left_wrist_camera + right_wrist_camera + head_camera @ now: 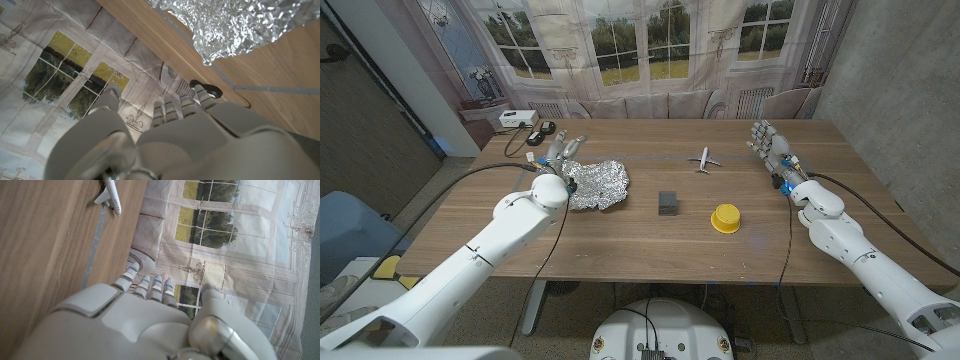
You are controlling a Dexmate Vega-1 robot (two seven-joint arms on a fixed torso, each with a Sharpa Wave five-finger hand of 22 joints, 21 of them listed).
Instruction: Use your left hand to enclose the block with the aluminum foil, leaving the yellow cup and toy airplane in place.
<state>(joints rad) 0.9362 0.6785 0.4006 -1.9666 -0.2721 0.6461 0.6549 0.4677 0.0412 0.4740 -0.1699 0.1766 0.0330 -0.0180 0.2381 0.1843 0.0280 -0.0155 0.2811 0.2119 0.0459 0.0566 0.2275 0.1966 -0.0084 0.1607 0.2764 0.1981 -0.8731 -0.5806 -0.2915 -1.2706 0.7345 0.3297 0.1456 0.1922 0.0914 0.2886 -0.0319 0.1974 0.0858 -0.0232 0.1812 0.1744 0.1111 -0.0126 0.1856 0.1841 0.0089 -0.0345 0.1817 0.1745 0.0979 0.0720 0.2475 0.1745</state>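
A crumpled sheet of aluminum foil (597, 185) lies on the table left of centre, and its edge appears in the left wrist view (240, 25). A small dark grey block (667, 203) sits bare on the wood to the foil's right. My left hand (558, 152) is just behind the foil's left end, fingers apart and holding nothing; its back (170, 145) fills the wrist picture's lower part. A yellow cup (725, 218) stands upside down right of the block. The white toy airplane (704, 160) (109, 197) rests farther back. My right hand (772, 147) (150, 325) is at the right side, empty, fingers extended.
A white box (516, 118) and dark small items with cables (540, 132) lie at the table's far left corner. A black cable (485, 172) trails off the left edge. A curtain with a printed window scene hangs behind the table.
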